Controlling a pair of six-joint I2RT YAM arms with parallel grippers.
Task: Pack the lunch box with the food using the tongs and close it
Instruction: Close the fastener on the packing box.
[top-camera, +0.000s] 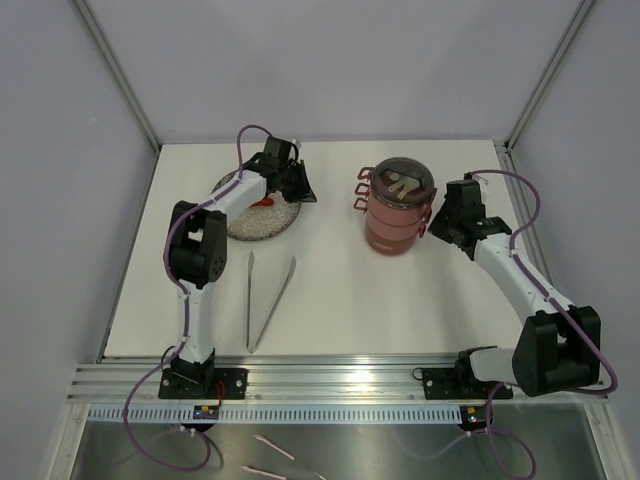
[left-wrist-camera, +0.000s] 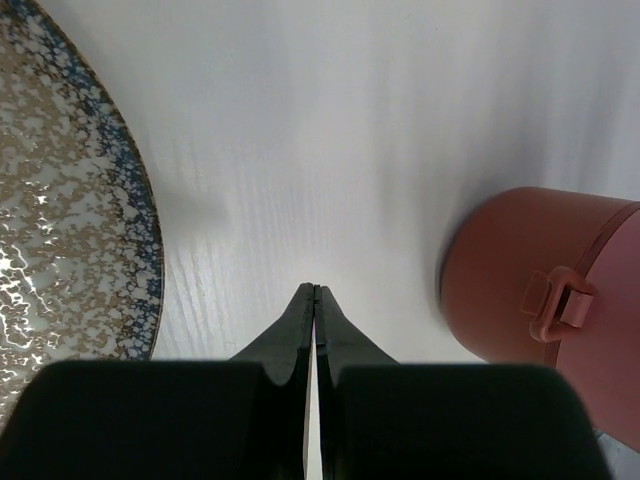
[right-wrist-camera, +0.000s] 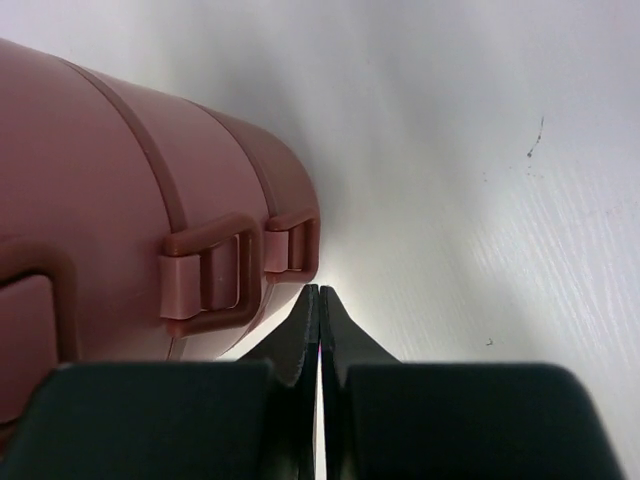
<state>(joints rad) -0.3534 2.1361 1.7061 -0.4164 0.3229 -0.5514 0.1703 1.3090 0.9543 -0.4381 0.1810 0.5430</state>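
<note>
Lunch box (top-camera: 397, 205): tiers stacked, on table (top-camera: 340, 300) right of centre
Tongs (top-camera: 268, 300): flat on table by left arm (top-camera: 200, 260)
Food (top-camera: 265, 202): red piece on plate (top-camera: 245, 224)
Left gripper (left-wrist-camera: 315, 292): pressed closed, empty
Right gripper (right-wrist-camera: 318, 292): pressed closed, empty

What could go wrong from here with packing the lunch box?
1. The tongs lie flat on the table, thin and unheld; a gripper may push them away rather than grasp them.
2. The right gripper is shut, close beside the stacked lunch box; a sideways swing might tip it.
3. The left gripper hangs by the plate and could knock the food off.
</note>
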